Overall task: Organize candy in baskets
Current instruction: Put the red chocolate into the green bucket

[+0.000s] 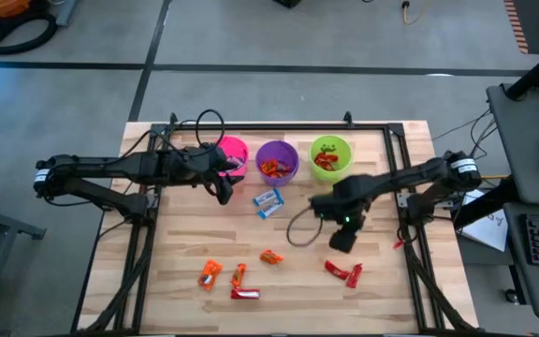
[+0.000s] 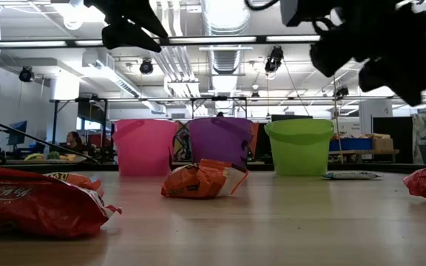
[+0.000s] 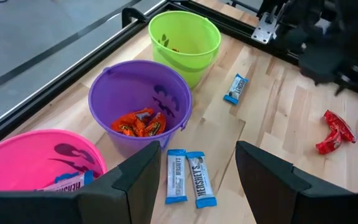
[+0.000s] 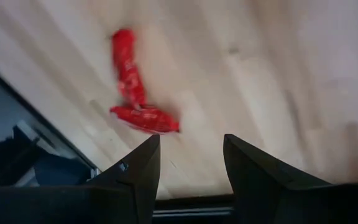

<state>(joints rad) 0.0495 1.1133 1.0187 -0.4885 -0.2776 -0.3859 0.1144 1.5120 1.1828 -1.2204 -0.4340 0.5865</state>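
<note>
red candy (image 4: 135,93) just beyond open right claw (image 4: 188,165)

**Readable wrappers**

I'm reading "HERSHEY'S" along the two blue-and-white bars (image 3: 190,178) lying side by side on the table just beside the purple bucket (image 3: 104,99). The bar in the pink bucket also shows "HERSHEY'S" lettering, and the near red wrapper shows a Kit Kat logo.

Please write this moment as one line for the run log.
left gripper: open, above two blue-and-white bars | right gripper: open, empty, near two red bars | purple basket: orange candy inside
</note>
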